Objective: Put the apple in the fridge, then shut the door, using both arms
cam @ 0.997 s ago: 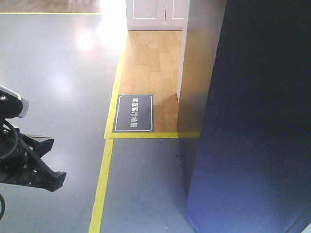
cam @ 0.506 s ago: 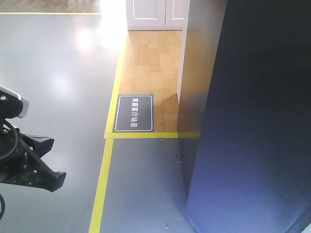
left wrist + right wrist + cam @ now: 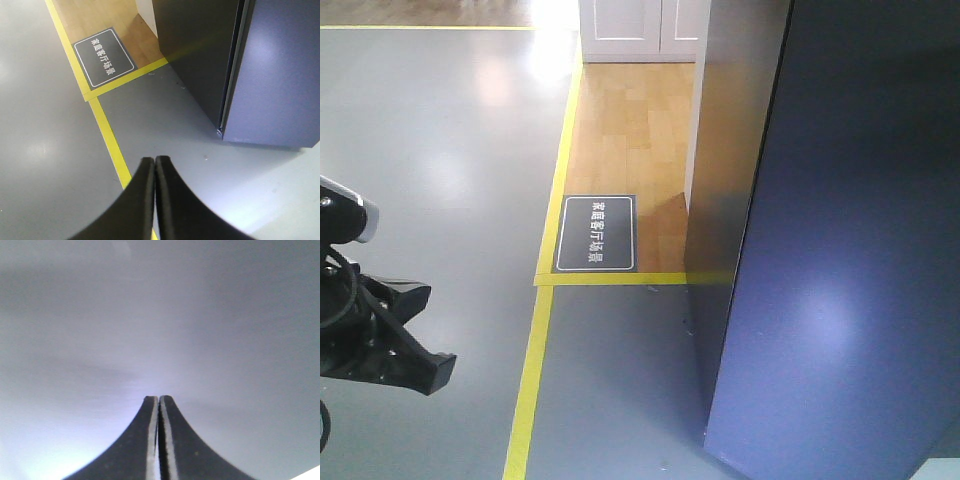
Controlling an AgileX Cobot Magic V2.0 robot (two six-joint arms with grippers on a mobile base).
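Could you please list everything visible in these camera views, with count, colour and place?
Tall dark grey fridge door: one, dark grey-blue outer face, right side of the front view, still partly open.
Dark grey fridge cabinet side: one, just left of the door edge.
Yellow floor tape lines: several, on the grey floor and around the wood patch.
Dark rectangular floor sign with white characters: one, on the light wood flooring.
Light wood floor patch: one, centre top.
White cabinet: one, top centre.
Small red-and-yellow apple: none visible.
Left gripper: one, black, fingers together, above the floor.
Right gripper: one, black, fingers together, close to a plain grey surface.
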